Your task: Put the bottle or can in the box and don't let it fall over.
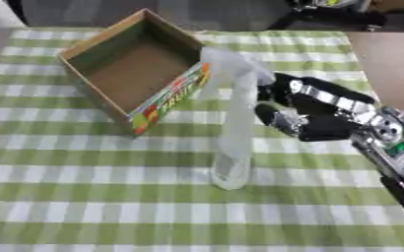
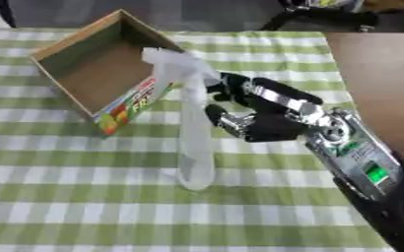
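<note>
Green-checked tablecloth (image 1: pixel 84 206), dark floor behind | clear spray bottle (image 1: pixel 234 142) upright on cloth, just right of open cardboard box (image 1: pixel 123 69) | right hand (image 2: pixel 261 118) fingers curled beside bottle's upper body, contact unclear | looks light, tall, top-heavy, slick plastic; best taken mid-body, kept vertical | left hand unseen

Some lettering can be read: the box (image 1: pixel 132 69) has a colourful printed band on its near side (red, green, yellow), with the word "FRUIT".
</note>
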`<state>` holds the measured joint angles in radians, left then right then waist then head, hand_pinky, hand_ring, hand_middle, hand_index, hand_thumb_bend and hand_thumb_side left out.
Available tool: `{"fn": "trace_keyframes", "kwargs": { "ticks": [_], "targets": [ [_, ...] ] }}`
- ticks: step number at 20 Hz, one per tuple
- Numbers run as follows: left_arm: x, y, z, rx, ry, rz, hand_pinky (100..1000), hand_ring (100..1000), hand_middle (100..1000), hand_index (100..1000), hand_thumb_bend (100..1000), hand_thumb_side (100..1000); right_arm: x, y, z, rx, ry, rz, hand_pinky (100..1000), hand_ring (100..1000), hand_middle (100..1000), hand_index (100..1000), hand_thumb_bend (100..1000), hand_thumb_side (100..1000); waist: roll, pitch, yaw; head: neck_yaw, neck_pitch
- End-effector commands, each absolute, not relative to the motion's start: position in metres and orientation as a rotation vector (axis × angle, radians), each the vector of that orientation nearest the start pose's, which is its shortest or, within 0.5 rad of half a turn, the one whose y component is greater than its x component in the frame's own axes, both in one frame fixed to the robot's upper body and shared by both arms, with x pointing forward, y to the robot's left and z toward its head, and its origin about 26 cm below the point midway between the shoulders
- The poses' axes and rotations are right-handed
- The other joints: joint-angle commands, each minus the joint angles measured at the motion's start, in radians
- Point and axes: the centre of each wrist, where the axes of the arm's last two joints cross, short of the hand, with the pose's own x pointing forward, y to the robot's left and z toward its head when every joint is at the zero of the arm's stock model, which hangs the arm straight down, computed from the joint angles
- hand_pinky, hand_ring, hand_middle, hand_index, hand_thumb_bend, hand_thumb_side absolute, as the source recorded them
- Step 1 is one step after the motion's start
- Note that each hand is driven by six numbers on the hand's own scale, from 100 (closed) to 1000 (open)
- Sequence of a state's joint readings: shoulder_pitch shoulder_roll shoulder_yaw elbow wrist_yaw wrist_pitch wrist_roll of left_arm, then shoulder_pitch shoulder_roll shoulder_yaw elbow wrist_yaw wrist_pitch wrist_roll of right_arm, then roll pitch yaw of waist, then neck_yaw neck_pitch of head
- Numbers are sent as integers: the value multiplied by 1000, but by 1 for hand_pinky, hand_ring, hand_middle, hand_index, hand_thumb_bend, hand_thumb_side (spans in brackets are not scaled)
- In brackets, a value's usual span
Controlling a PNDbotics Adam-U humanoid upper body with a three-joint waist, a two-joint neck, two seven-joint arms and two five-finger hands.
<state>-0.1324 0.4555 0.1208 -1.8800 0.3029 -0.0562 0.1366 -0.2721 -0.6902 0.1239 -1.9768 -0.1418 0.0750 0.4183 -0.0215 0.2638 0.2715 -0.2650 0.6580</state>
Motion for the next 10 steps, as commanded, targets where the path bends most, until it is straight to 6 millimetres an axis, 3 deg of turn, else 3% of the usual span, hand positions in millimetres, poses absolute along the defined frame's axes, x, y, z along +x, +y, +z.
{"fn": "trace_keyframes", "kwargs": {
  "ticks": [1, 10],
  "targets": [
    [290, 340, 160, 201, -2109, -48, 928, 844, 942, 857, 118, 852, 292, -291, 219, 25, -1866, 1124, 977, 1000, 1000, 1000, 100, 625, 3, -12, -2, 3, -11],
    [290, 340, 160, 201, -2109, -46, 929, 844, 942, 857, 119, 852, 292, -292, 219, 40, -1873, 1138, 981, 1000, 1000, 1000, 100, 629, 4, -14, -3, 3, -14]
  ]
}}
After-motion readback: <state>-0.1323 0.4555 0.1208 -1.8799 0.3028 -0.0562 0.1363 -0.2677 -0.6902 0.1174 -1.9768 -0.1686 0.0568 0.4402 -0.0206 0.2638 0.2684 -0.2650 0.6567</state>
